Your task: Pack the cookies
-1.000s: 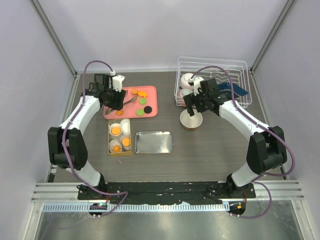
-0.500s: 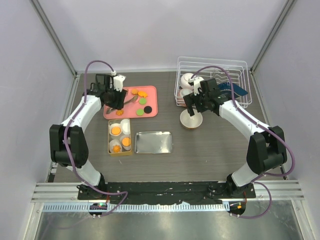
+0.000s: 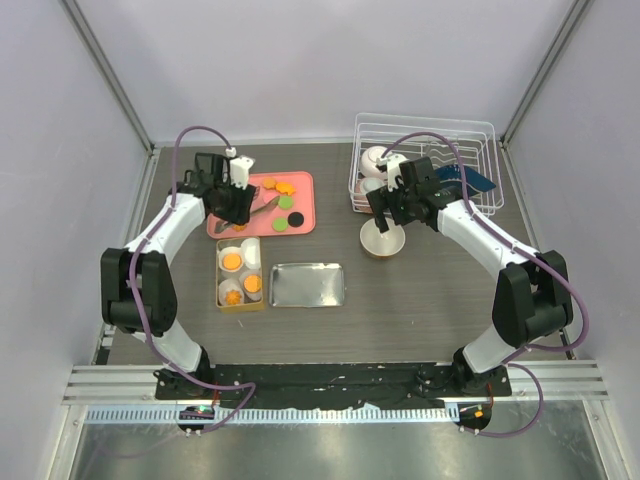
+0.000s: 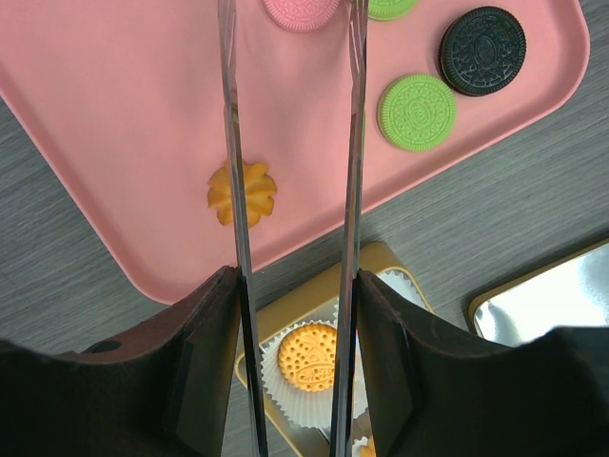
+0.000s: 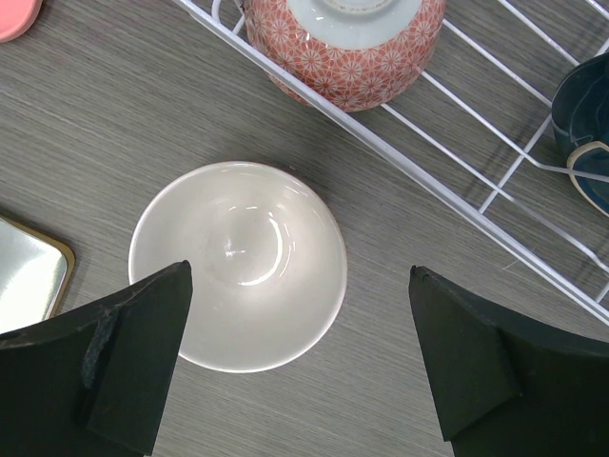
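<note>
My left gripper (image 3: 236, 194) (image 4: 295, 286) is shut on metal tongs (image 4: 228, 143), whose two blades stand apart over the pink tray (image 3: 305, 205) (image 4: 114, 114); their tips run out of the wrist view. Cookies lie on the tray: an orange flower one (image 4: 249, 192) touching the left blade, a pink one (image 4: 301, 11), two green ones (image 4: 417, 112), a black one (image 4: 481, 49), and orange ones (image 3: 278, 186) at the back. The gold tin (image 3: 240, 273) holds orange cookies (image 4: 309, 356) in white paper cups. My right gripper (image 3: 392, 205) (image 5: 300, 276) hangs open, holding nothing.
The tin's lid (image 3: 308, 285) lies shiny side up right of the tin. A white bowl (image 3: 383, 240) (image 5: 238, 262) sits under my right gripper. A white wire rack (image 3: 425, 160) at the back right holds a red patterned bowl (image 5: 343, 38) and a blue cup (image 5: 590, 124).
My left gripper with the tongs has come down slightly over the pink tray. The right arm has not moved.
</note>
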Controlling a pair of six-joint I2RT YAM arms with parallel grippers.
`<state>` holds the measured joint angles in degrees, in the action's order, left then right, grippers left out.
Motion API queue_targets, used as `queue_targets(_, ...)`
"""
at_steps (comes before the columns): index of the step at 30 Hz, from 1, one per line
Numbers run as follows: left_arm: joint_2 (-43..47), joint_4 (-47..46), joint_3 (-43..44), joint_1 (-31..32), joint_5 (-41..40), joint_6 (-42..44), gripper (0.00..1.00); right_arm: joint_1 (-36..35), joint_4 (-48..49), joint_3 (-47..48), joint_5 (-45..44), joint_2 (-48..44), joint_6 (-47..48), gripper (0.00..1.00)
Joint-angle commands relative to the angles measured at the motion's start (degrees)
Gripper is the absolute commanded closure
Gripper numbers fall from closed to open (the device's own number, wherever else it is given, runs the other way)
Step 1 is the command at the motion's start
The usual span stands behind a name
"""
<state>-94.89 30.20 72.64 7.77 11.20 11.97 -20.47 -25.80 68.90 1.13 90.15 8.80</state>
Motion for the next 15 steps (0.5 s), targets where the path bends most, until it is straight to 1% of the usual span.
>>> queue_targets(1, 1.3, -2.9, 0.0, 0.3, 0.8, 0.1, 0.47, -0.3, 0.6, 2.4, -0.4, 0.2, 0.4, 0.00)
queue_targets(10, -0.1, -3.0, 1.1, 0.6, 0.5, 0.2, 0.48, -0.3, 0.6, 2.4, -0.6, 0.5, 0.6, 0.00)
queue_targets(15, 0.0, -2.9, 0.9, 0.7, 0.7, 0.5, 0.51, -0.3, 0.5, 2.4, -0.6, 0.4, 0.7, 0.00)
